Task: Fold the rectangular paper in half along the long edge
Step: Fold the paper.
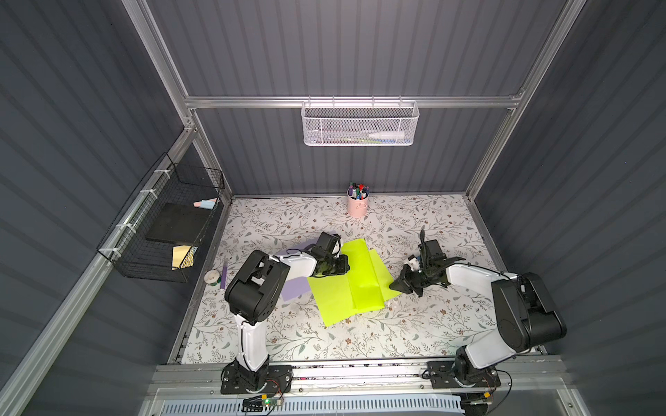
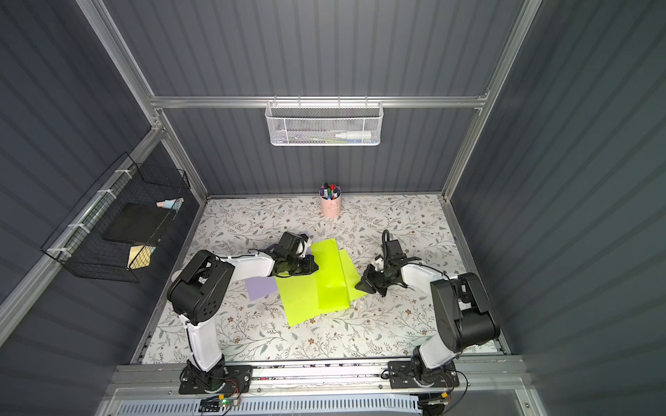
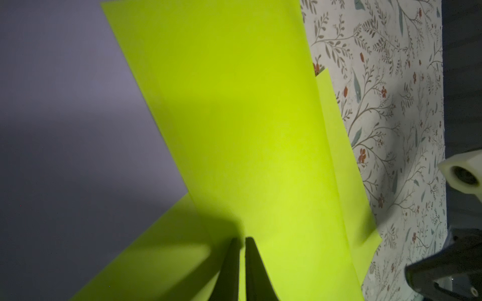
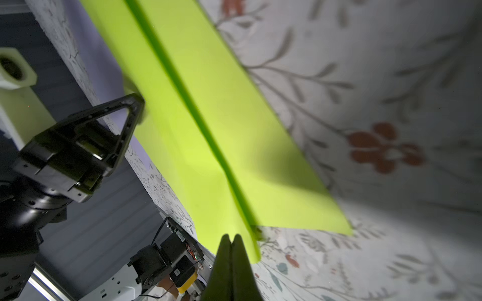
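Neon-yellow paper (image 1: 335,299) lies askew in the middle of the table (image 1: 414,324), with one long flap turned over its centre and a crease running along it. The left claw (image 1: 344,267) sits at the paper's far-left edge, jaws narrow, pinching the flap's edge. The right claw (image 1: 393,286) is closed on nothing, with its tips at the paper's right edge; contact is unclear. A lilac sheet (image 1: 290,290) lies partly under the paper. A pink pen cup (image 1: 357,207) stands by the back wall.

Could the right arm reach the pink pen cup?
Probably yes. Only bare table lies between the right gripper and the cup. Its jaws are shut by the paper's corner, so they'd need to open first.
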### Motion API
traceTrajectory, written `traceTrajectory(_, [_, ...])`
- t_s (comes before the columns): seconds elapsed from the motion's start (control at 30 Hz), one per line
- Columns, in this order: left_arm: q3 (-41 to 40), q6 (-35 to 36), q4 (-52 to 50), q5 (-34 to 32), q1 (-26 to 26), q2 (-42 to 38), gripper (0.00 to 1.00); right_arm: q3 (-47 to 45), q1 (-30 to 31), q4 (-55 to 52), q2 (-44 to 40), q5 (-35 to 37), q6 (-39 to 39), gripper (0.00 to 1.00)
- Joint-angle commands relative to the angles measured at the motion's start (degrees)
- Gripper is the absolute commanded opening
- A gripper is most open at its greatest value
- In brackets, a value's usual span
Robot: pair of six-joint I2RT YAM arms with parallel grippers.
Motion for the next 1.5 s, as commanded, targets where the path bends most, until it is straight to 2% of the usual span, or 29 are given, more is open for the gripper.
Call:
traceTrajectory(0.0, [-2.2, 1.1, -8.6, -3.7, -0.1, 4.7, 0.11, 3.9, 4.5, -0.5, 1.8, 0.6, 1.1, 0.0])
traceTrajectory(0.17, [-2.3, 1.2, -8.7, -3.8, -0.1, 4.4, 0.11, 6.5, 8.7, 2.1, 9.3, 0.7, 3.6, 0.0])
traceTrajectory(0.43, [-2.2, 1.3, -8.8, -4.0, -0.1, 4.7, 0.11, -0.6, 7.2, 6.5, 11.0, 1.7, 7.2, 0.0])
traceTrajectory(0.57, [-2.3, 1.4, -8.9, -4.0, 0.0, 4.7, 0.11, -7.1, 3.7, 6.4, 7.8, 2.1, 6.8, 0.0])
traceTrajectory(0.7, [-2.1, 1.4, -8.8, -3.9, 0.0, 5.1, 0.11, -14.3, -3.1, 6.0, 2.1, -0.4, 5.2, 0.0])
traceTrajectory(0.8, [-2.0, 1.3, -8.7, -3.8, 0.1, 5.4, 0.11, -13.9, -4.4, 0.6, -2.2, -0.1, 2.4, 0.0])
traceTrajectory(0.9, [-1.9, 1.4, -8.7, -3.7, 0.1, 5.4, 0.11, -11.9, -4.2, -0.5, -6.2, -0.8, 2.8, 0.0])
traceTrajectory(1.03, [-2.0, 1.3, -8.6, -3.6, 0.1, 5.4, 0.12, -7.5, -2.1, -0.5, -6.6, -1.2, 3.6, 0.0])
traceTrajectory(1.23, [-1.9, 1.3, -8.8, -3.5, 0.1, 5.2, 0.11, -0.6, 6.2, 0.4, 1.6, -0.7, 3.6, 0.0])
traceTrajectory(1.3, [-1.9, 1.2, -8.8, -3.6, 0.1, 5.1, 0.12, -0.1, 8.0, 1.7, 4.3, -0.7, 4.3, 0.0])
traceTrajectory(1.47, [-1.8, 1.2, -8.9, -3.6, 0.1, 5.1, 0.12, -2.4, 8.0, 3.7, 7.1, -0.2, 5.5, 0.0])
